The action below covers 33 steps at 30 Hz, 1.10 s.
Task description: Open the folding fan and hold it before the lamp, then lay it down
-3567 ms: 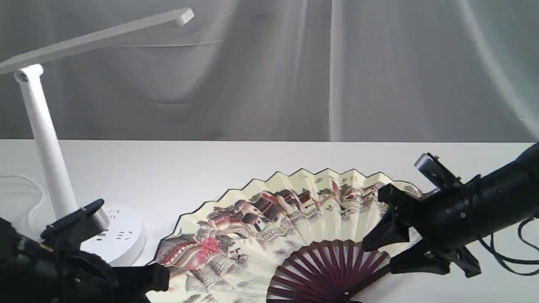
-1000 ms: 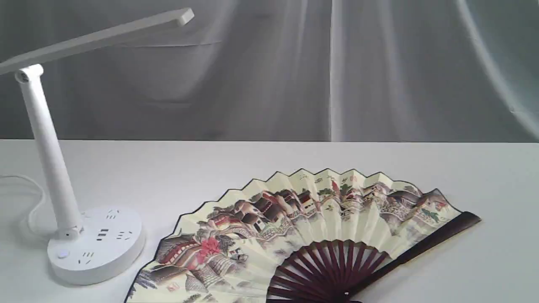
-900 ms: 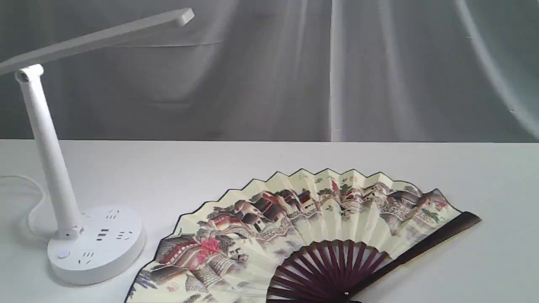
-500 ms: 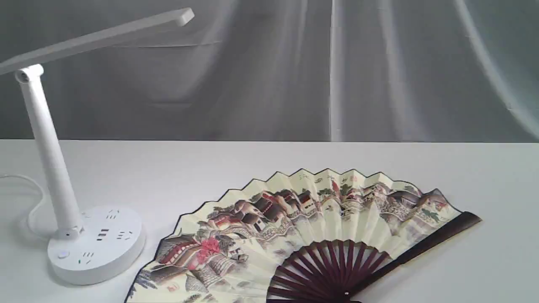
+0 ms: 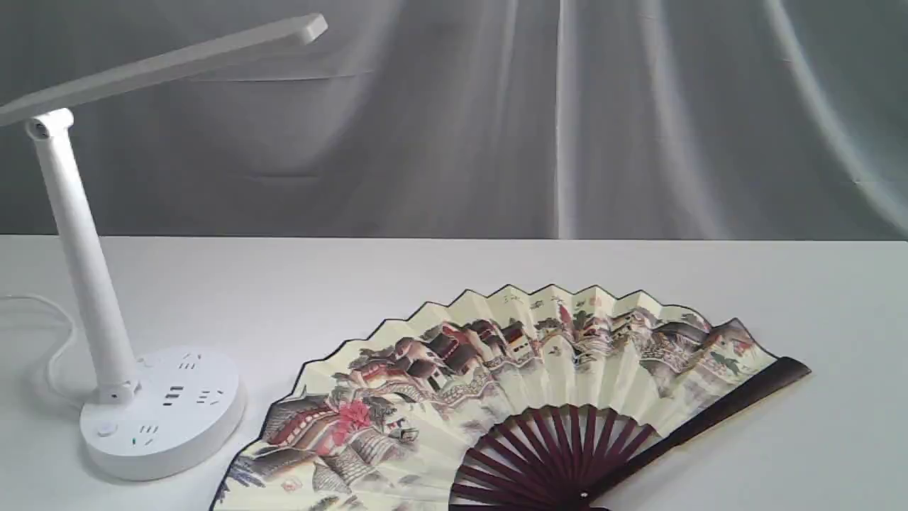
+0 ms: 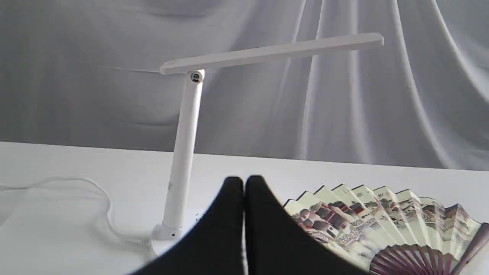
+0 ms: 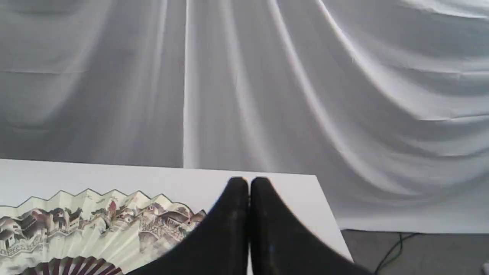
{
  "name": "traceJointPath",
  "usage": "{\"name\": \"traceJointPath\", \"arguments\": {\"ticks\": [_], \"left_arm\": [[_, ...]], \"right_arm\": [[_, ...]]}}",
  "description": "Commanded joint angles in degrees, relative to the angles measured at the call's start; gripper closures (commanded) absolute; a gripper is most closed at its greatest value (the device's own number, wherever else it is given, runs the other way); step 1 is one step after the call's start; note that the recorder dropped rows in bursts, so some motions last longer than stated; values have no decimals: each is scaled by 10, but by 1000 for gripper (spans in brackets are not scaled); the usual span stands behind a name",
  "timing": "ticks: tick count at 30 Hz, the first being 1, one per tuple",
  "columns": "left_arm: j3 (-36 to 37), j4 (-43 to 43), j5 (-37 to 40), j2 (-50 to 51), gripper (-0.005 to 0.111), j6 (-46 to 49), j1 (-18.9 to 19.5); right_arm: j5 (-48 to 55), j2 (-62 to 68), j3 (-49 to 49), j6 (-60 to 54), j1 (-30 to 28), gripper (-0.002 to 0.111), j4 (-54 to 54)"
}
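We see the folding fan (image 5: pixel 511 397) in cream paper printed with a village landscape and red blossoms, its ribs (image 5: pixel 560 472) dark purple-brown; the lamp (image 5: pixel 81 262) and the table (image 5: pixel 355 284) plain white; the backdrop (image 5: pixel 496 128) pale grey.

Folding fan (image 5: pixel 539 383) flat on table (image 5: pixel 425 277), right of lamp (image 5: pixel 92 284).

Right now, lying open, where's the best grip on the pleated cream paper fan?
On the pleated cream paper fan, probably the dark wooden guard at its right edge, approached from the right: that stick lies bare beyond the flimsy pleats.
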Motion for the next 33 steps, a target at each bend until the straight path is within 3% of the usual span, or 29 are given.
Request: {"name": "traceJointPath", "arguments": {"ticks": [1,6,12,23,33], "left_arm": [[-2,19,25,-28,107,-1,-3],[-5,43,93,-28,107,-8,-3],[-1,43,84,-28,107,-5,-3],[140,38,-159,-28,107,-8,-3],[294,41,-374,-28,107,-6,-3]], "right_arm": [[8,-20,4,-8,1,108,-5],[53,-20,-13,-29,1,108,4],[53,-20,-13,-36,1,108,4],[48,-20,-1,-36,1,108,4],[-7,-20,125,-36,1,108,4]]}}
